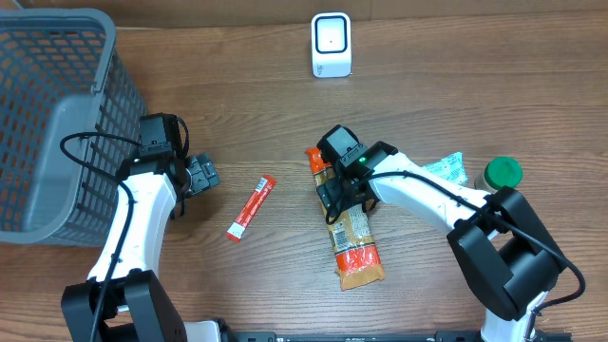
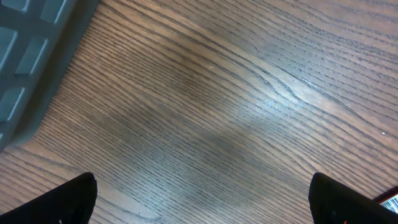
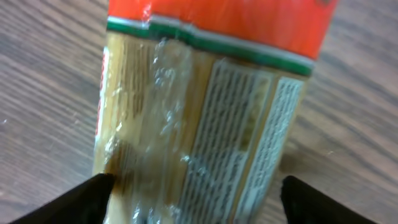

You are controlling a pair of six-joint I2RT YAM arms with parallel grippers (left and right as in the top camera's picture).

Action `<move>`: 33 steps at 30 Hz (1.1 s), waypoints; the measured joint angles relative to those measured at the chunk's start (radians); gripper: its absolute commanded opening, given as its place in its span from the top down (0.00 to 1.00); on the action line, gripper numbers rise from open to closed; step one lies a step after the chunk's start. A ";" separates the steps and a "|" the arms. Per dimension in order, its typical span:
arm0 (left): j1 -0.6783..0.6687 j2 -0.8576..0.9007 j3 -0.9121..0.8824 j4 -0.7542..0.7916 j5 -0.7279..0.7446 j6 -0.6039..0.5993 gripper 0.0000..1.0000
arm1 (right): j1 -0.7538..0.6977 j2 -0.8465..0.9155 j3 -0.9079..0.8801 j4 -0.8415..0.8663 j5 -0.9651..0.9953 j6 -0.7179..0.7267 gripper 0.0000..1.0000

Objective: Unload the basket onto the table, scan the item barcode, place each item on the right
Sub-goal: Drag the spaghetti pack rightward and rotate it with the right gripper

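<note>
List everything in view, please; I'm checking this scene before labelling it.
basket: one, grey, far left of the table
scanner: one, white, top centre
stick sachet: one, red, left of centre, lying flat
food packet: one, orange and tan, centre, lying flat
small packet: one, teal and white, right side
round lid: one, green, beside the small packet
table: one, brown wood
left gripper: one, black, open over bare table
right gripper: one, black, open, fingers either side of the food packet
</note>
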 measured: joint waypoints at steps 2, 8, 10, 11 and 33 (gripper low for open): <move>0.000 0.000 0.000 0.000 0.000 0.000 0.00 | 0.000 0.000 0.000 0.000 -0.016 -0.003 0.00; 0.000 0.000 0.000 0.000 0.000 0.000 0.00 | 0.000 0.000 0.000 -0.010 -0.036 -0.005 0.00; 0.000 0.000 0.000 0.000 0.000 0.000 0.00 | 0.000 0.000 0.000 -0.016 -0.038 -0.004 0.00; 0.000 0.000 0.000 0.000 0.000 0.000 0.00 | 0.000 0.000 0.000 -0.018 -0.037 -0.004 0.00; 0.000 0.000 0.000 0.000 0.000 0.000 0.00 | 0.152 0.035 0.032 -0.158 0.257 -0.027 0.01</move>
